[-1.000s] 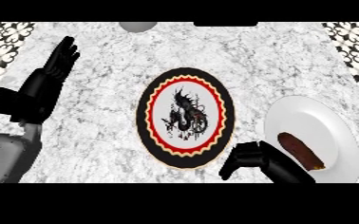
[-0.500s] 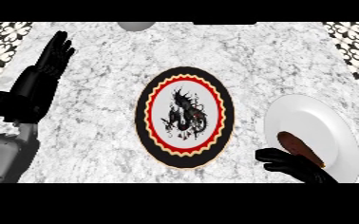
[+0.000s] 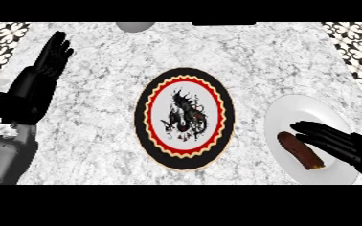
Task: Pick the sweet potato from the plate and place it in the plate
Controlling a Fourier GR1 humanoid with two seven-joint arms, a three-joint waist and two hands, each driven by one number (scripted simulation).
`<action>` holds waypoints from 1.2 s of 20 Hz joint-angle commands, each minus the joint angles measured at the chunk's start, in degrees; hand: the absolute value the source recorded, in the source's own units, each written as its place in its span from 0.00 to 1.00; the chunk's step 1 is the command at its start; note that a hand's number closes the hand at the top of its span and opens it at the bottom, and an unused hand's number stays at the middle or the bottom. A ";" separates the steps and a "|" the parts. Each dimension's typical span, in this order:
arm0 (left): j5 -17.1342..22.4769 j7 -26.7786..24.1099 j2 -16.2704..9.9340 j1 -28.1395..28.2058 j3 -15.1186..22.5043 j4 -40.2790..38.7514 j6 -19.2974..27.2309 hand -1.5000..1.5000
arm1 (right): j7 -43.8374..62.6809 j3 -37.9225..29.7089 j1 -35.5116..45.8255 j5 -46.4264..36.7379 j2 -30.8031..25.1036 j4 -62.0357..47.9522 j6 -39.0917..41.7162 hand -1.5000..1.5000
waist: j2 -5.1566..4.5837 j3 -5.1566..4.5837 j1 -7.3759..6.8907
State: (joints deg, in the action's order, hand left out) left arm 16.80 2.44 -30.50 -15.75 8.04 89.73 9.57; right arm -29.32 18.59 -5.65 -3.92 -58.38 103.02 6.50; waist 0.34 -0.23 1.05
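A dark brown sweet potato [image 3: 299,150] lies on a white plate [image 3: 297,115] at the right of the counter. My right hand [image 3: 332,139] is over that plate, just right of the sweet potato, its fingers stretched out toward it and not curled round it. In the middle of the counter sits a black plate [image 3: 144,124] with a red and cream scalloped ring and a dragon picture. My left hand [image 3: 44,69] rests open at the left edge, fingers up.
The counter is grey-white marble. A grey round object [image 3: 136,26] shows at the far edge, a dark flat thing [image 3: 223,23] beside it. Patterned tiles [image 3: 13,30] fill the far corners.
My right hand has moved right and up, from the counter beside the white plate onto the plate next to the sweet potato. The left hand has drifted slightly left.
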 commanded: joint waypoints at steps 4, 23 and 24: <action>0.23 0.41 -0.66 0.20 -0.63 0.89 -1.61 0.50 | 15.47 0.04 1.21 -8.54 -13.77 5.91 8.11 0.00 | -0.06 0.02 -0.85; -4.64 2.39 5.02 -0.37 -3.53 0.19 -3.73 0.50 | 33.04 8.15 9.92 -31.03 6.40 -2.27 17.77 0.00 | -0.37 0.23 -1.17; -4.10 3.65 3.75 -0.86 -4.43 2.52 -4.30 0.50 | 27.53 7.25 8.63 -33.15 5.30 -7.21 13.84 0.00 | -0.36 0.27 -1.21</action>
State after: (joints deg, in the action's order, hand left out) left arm 13.14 4.61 -26.78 -16.21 4.74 90.88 5.96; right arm 1.97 26.79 3.10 -32.79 -54.30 102.46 21.83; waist -0.02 0.00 -0.28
